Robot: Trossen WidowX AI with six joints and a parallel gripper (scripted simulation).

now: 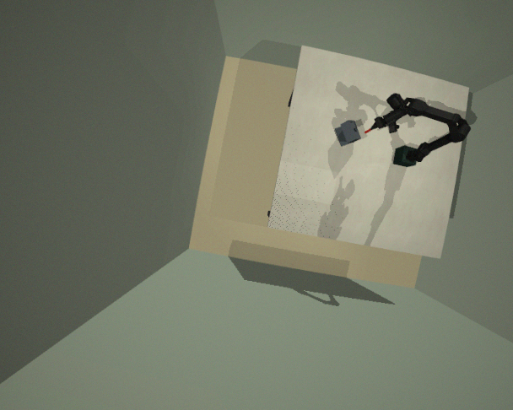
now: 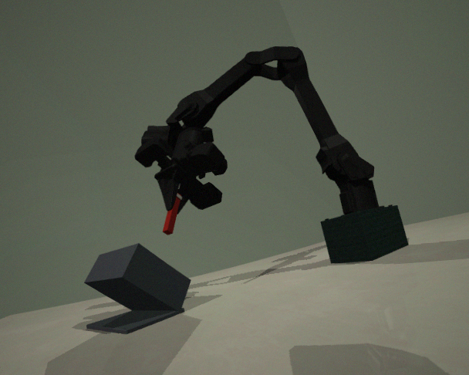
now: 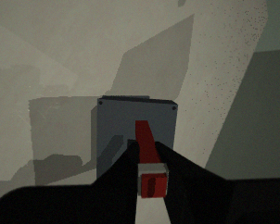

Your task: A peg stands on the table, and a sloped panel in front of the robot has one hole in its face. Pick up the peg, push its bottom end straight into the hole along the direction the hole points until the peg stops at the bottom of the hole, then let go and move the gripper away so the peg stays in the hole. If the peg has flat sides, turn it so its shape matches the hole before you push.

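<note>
The red square peg [image 1: 367, 131] [image 2: 170, 221] [image 3: 143, 131] has a pale band near its top. My gripper [image 1: 372, 128] [image 2: 174, 209] [image 3: 145, 147] is shut on its upper part and holds it tilted in the air, lower end free. The blue-grey sloped panel block [image 1: 346, 132] [image 2: 153, 278] [image 3: 113, 116] stands on the table below the peg. The peg's lower end is above the block and apart from it in the exterior view. In the wrist view a small dark patch beside the left fingertip may be the hole's edge; peg and fingers hide the rest of that area.
The arm's dark green base block [image 1: 403, 157] [image 2: 364, 238] stands on the pale table [image 1: 415, 212] [image 2: 267, 330]. The block's thin base plate [image 2: 133, 321] rests on the table under its overhang. Arm shadows cross the table and the panel's face.
</note>
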